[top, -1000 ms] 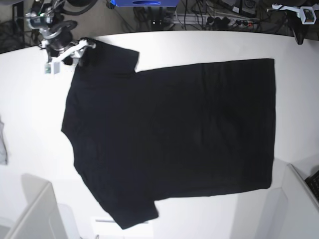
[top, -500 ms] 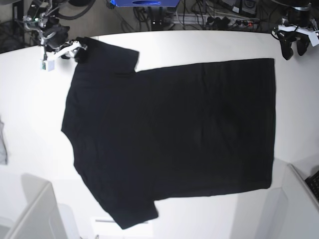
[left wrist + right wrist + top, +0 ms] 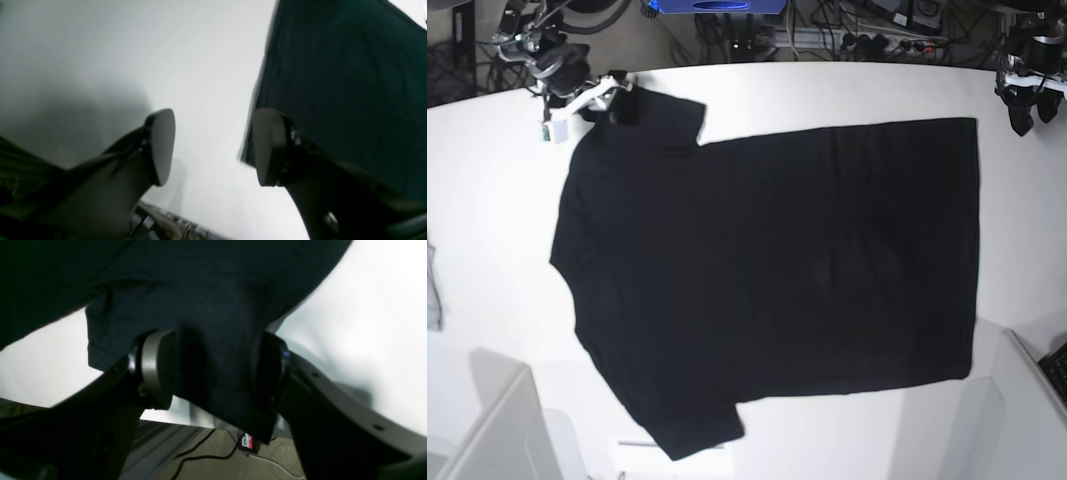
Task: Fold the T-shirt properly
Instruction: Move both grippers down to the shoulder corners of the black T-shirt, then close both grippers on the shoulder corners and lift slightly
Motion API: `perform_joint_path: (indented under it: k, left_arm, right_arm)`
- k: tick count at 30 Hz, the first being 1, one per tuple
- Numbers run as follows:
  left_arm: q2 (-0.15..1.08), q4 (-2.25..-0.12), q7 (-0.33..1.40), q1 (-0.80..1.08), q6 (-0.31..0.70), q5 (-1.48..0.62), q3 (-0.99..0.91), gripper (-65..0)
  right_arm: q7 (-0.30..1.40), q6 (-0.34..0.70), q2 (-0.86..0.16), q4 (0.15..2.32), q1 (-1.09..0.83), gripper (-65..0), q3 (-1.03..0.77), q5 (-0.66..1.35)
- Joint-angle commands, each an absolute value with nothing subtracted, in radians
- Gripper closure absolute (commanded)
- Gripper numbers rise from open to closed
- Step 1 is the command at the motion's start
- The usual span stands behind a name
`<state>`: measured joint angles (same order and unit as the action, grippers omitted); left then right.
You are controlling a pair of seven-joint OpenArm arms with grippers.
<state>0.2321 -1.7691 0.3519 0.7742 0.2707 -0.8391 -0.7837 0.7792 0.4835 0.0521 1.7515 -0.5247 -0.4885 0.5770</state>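
Black shirt spread flat, my two grippers at its far corners.

The white table (image 3: 487,200) fills the base view, and the T-shirt (image 3: 767,270) lies plain face up across its middle. A grey cloth scrap (image 3: 432,290) sits at the left edge. My right gripper (image 3: 213,373), upper left in the base view, stands open over a sleeve edge. My left gripper (image 3: 213,146), upper right, stands spread and empty just beside the hem corner.
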Motion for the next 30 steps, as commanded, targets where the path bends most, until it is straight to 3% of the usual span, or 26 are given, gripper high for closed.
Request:
perform_joint_path:
  k: [1,4,9,25,28,30]
  left_arm:
    - [0.242,-1.770,0.331,0.783,0.278,-0.846,-0.791,-36.0]
    - [0.242,-1.730,0.331,0.757,0.278,-0.848,-0.774,-36.0]
    - [0.249,-1.643,0.331,0.722,0.278,-0.848,-0.693,-36.0]
    - [0.242,-1.481,0.332,0.591,0.278,-0.852,-0.509,-34.7]
    - [0.242,-1.454,0.332,0.564,0.278,-0.852,-0.506,-24.8]
    - [0.242,-1.434,0.340,0.555,0.278,-0.854,-0.504,-11.7]
  right_arm:
    - [0.828,0.475,0.048,1.745,-0.538,-34.7,-0.487,0.541]
    - [0.826,0.475,0.045,1.745,-0.536,-30.6,-0.492,0.541]
    - [0.834,0.475,0.044,1.745,-0.530,0.0,-0.492,0.541]
    - [0.831,0.472,0.044,1.745,-0.529,0.0,-0.492,0.541]
    - [0.828,0.472,0.038,1.745,-0.529,0.0,-0.492,0.539]
    - [0.826,0.472,0.025,1.745,-0.529,0.0,-0.492,0.539]
